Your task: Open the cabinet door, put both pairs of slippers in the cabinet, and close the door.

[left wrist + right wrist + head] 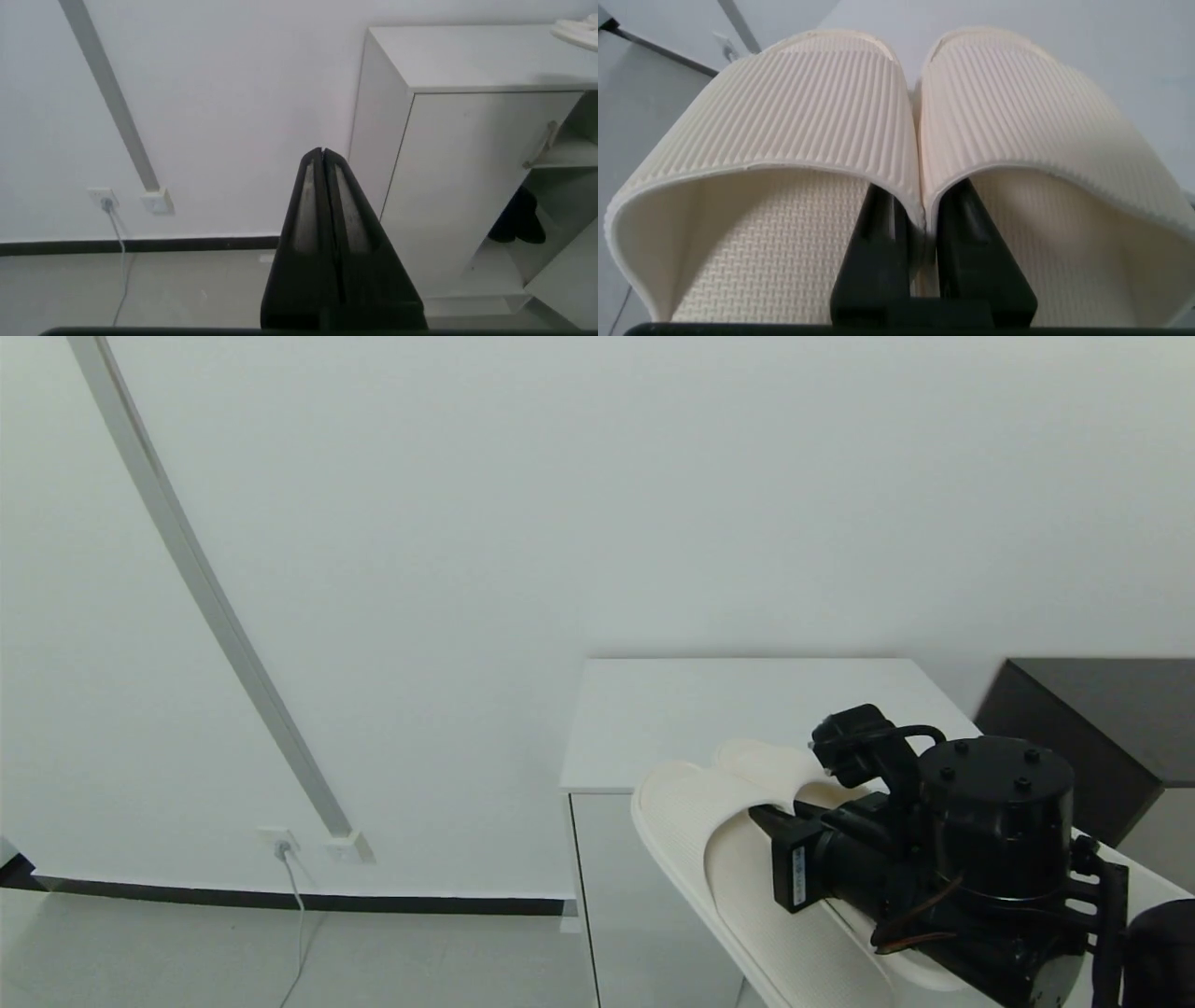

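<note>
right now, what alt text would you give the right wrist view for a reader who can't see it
A pair of cream ribbed slippers, side by side, is gripped by the right end effector, whose black fingers pinch the two inner strap edges together. A pale wall shows behind.

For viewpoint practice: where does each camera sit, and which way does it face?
Head: on the robot's head, facing the white cabinet; right arm holds cream slippers.
Left wrist: faces the cabinet front; shut left end effector shows.
Right wrist: looks along right end effector into the slippers.
Shared: head and left wrist show the cabinet.
</note>
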Available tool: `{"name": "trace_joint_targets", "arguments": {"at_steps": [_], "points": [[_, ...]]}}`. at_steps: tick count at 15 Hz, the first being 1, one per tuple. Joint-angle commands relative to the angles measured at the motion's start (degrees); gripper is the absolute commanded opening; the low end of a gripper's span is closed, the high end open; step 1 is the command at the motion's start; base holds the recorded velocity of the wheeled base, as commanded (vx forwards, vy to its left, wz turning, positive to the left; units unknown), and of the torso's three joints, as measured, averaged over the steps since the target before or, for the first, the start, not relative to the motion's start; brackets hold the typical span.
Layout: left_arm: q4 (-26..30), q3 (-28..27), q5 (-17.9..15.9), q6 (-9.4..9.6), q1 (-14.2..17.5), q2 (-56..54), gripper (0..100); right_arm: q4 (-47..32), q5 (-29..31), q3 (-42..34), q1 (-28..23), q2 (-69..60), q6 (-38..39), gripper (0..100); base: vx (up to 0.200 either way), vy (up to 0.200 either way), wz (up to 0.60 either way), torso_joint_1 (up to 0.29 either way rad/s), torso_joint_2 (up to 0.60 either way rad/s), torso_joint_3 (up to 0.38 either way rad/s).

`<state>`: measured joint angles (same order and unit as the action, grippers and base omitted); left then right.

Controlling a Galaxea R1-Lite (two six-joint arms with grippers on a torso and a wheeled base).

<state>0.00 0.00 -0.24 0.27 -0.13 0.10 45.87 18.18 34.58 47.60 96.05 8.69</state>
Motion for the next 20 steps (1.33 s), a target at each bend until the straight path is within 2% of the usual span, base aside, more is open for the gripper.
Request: {"name": "trace_joint_targets", "arguments": {"at_steps": [1,13,20], "points": [[0.00,0.00,0.07,0.00,-0.04,-0.01,0,0.01,0.02,-0.04,0.12,0.45,0.01,0,-0.200,0.000,0.00,-0.002,0.00,0.007],[0.00,0.00,0.16,-0.18,-0.04,-0.01,0,0.01,0.19,-0.40,0.56,0.45,0.01,0,0.000,0.000,0.00,0.000,0.00,0.000],[-0.09,0.00,0.16,-0.18,-0.04,-0.01,0,0.18,0.37,-0.48,0.65,0.28,0.01,0,0.000,-0.200,0.00,0.004,0.00,0.003]]}}
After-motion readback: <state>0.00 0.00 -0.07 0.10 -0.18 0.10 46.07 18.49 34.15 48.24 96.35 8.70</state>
